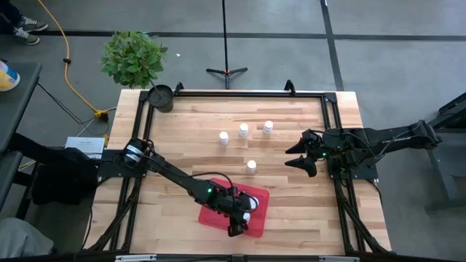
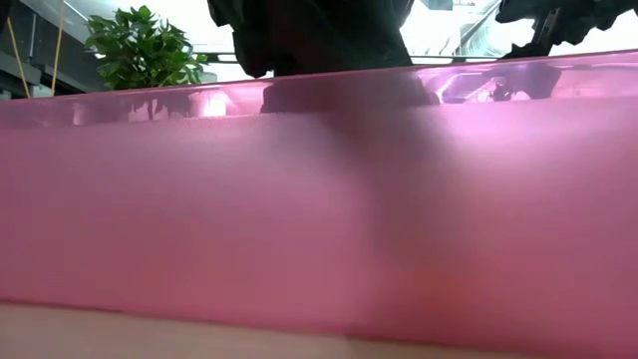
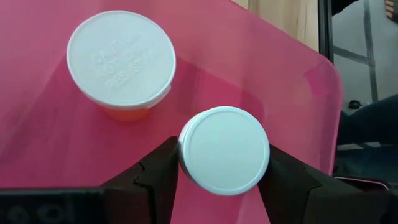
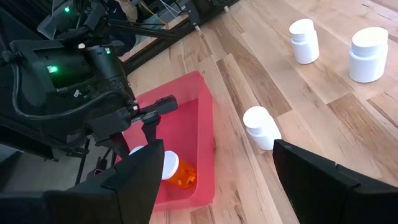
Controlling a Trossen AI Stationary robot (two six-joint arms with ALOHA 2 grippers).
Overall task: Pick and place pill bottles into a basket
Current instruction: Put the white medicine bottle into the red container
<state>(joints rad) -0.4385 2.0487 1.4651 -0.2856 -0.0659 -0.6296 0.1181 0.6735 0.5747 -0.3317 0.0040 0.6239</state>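
Note:
The red tray (image 1: 218, 211) lies near the table's front edge, and its wall fills the low view (image 2: 319, 219). My left gripper (image 1: 244, 213) reaches down into it and is shut on a white-capped pill bottle (image 3: 224, 149). An orange bottle with a white cap (image 3: 121, 59) rests on the tray floor beside it, also seen in the right wrist view (image 4: 177, 171). Several white bottles (image 1: 251, 166) (image 1: 223, 137) (image 1: 243, 130) (image 1: 268, 128) stand on the wood. My right gripper (image 1: 297, 157) is open and empty, right of them. My left gripper pinches the white bottle between its two fingers (image 3: 155, 180), one on each side, at the round cap's rim (image 3: 186, 163). The fingers come from above, pointing down. The bottle is upright, cap up, over the tray floor; whether its base rests there is hidden by the cap.
A small dark round pot (image 1: 161, 95) and a green plant (image 1: 133, 57) stand at the far left corner. A black frame rail (image 1: 240, 93) runs round the table. Bare wood lies between the tray and the standing bottles.

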